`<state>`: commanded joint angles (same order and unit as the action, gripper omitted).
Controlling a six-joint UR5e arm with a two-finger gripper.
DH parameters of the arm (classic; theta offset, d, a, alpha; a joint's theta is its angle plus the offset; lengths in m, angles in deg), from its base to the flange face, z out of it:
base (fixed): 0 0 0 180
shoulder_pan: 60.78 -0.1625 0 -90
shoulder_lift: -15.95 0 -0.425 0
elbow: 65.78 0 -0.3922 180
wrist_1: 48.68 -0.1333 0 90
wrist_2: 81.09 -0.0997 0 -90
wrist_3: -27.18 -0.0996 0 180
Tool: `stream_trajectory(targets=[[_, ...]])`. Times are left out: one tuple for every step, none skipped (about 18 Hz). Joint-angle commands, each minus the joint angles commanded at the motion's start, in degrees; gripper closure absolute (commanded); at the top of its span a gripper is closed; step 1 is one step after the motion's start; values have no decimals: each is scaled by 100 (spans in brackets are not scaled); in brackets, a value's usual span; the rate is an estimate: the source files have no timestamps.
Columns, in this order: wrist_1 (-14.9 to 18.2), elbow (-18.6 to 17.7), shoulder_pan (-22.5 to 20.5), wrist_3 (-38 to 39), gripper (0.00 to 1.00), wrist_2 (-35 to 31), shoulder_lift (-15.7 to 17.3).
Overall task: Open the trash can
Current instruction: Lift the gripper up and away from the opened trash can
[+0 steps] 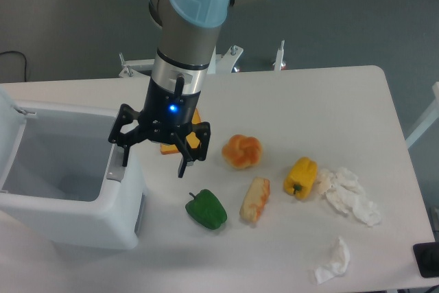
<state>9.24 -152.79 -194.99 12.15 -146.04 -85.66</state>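
Fixed camera, single view.

Item: trash can (65, 228). You find it at the left end of the table (309, 94), a large white boxy bin. Its lid (8, 111) stands swung up at the far left edge of the frame, only partly in view. The interior is exposed, and you can look down onto its pale inner walls and floor. Judgement: the opening looks done; nothing appears left but to clear the arm away, if you want that.

Item: gripper (155, 161). You see it hanging from the arm just beside the bin's right rim, above the table. Its two fingers are spread wide apart and nothing sits between them. The left fingertip is at or just over the grey part on the bin's right rim; you cannot tell from this angle whether it touches. A blue light shows on the wrist.

Other contents, all lying on the table right of the bin:
- green pepper (206, 210), near the gripper's right finger, apart from it.
- orange object (194, 138), mostly hidden behind the gripper.
- bread roll (241, 151).
- bread stick (255, 199).
- yellow pepper (301, 176), touching crumpled white tissue (350, 195).
- second tissue (334, 261), near the front edge.
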Motion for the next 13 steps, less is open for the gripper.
stream_trajectory(targets=[[-9, 9, -18, 0, 0, 0, 0], [-17, 9, -26, 0, 0, 0, 9], [-18, 18, -35, 0, 0, 0, 9], [-26, 26, -53, 0, 0, 0, 9], [-35, 44, -114, -9, 0, 0, 18], [-35, 88, -158, -9, 0, 0, 18], [-35, 140, -176, -9, 0, 0, 9], [-35, 176, -219, -17, 0, -9, 9], [-26, 211, -281, -61, 0, -9, 9], [-26, 228, -299, -175, 0, -17, 0], [-26, 229, -334, -350, 0, -26, 9], [-26, 229, -378, -586, 0, -61, 9], [-35, 229, -396, -850, 0, -105, 18]])
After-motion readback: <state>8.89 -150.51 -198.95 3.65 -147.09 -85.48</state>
